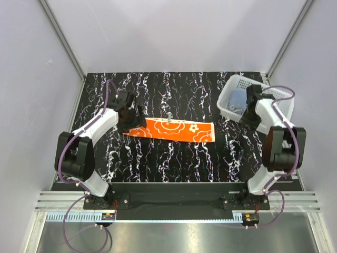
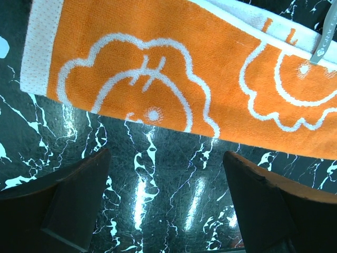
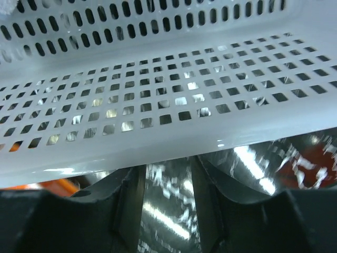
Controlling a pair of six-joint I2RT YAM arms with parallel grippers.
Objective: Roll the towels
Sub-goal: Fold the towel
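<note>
Right, from the top camera I see the orange towel (image 1: 171, 130) lying flat at the middle of the table (image 1: 174, 163), a long strip running from 9 o'clock to 3 o'clock. Its white swirl pattern faces up, and a small grey tag (image 1: 169, 117) sticks out from its 12 o'clock edge.

My left gripper (image 2: 166, 203) hangs over the 9 o'clock end of that towel. On the left wrist camera its fingers (image 2: 68, 205) stand wide apart with only bare marbled table between them. The towel's near edge lies just ahead of the tips, not touching them. The white hem of the towel sits at 10 o'clock in that view, and the tag shows at 2 o'clock.

The blue towel (image 1: 239, 97) is bunched inside the white basket (image 1: 226, 96), which sits at 2 o'clock on the table, well apart from the orange one.

My right gripper (image 3: 167, 197) is at the basket's near side. On the right wrist camera the perforated wall fills the upper frame, and its lower edge runs just above the fingertips. The fingers (image 3: 124, 211) are partly apart, a narrow gap, and I see only shiny table through it, nothing clamped. Whether the tips touch the basket I cannot tell.
</note>
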